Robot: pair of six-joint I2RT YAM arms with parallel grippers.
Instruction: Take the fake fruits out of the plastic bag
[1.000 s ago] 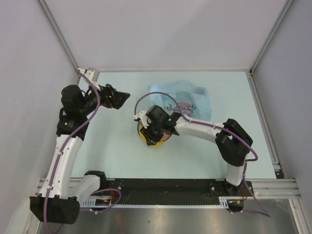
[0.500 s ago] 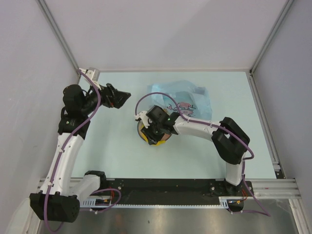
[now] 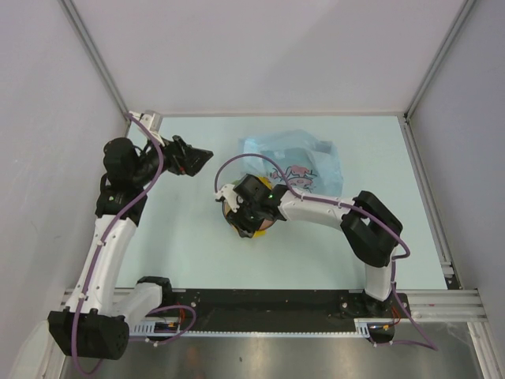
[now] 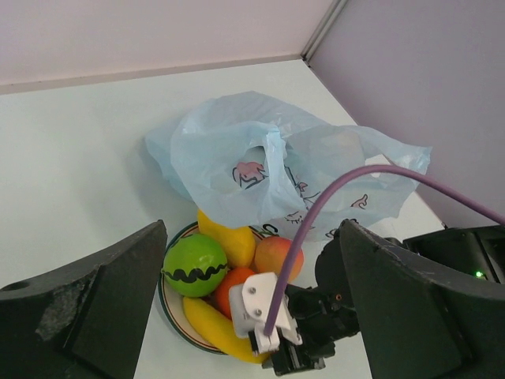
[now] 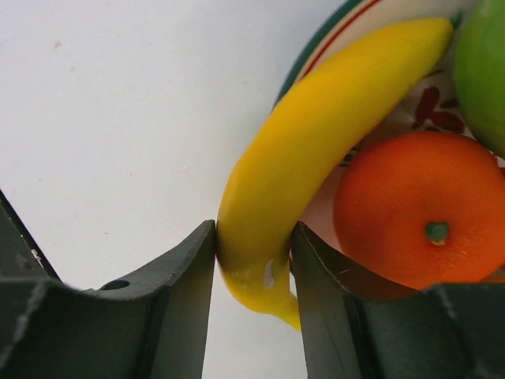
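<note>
Right end effector [image 5: 252, 260] is clamped on one end of the glossy yellow plastic banana [image 5: 316, 142], at the near-left rim of the round white plate with red-and-dark markings [image 5: 319, 43]. The clamped end overhangs the rim above the pale table [image 3: 181, 229]. The rest of the banana runs along the rim, against the glossy orange plastic fruit [image 5: 410, 205].

The green round plastic fruit with dark zigzag [image 4: 195, 264] is on the plate just beside the orange. A second yellow fruit [image 4: 230, 238] and a peach-coloured one [image 4: 272, 254] sit on the plate's bag side.

This reads as the set-down step. To do it well:
- Open only enough to clear the banana.
- Back out along the finger axis, away from the plate.
- Don't sweep sideways, since that could knock the orange.

Beyond the plate is the thin translucent light-blue plastic bag with pink figures [image 4: 237, 170], slack and draped against those far fruits. Can't tell if anything is left inside; no red apple visible.

Left end effector [image 3: 202, 156] is far-left of the plate, well apart, fingers spread, holding nothing.
</note>
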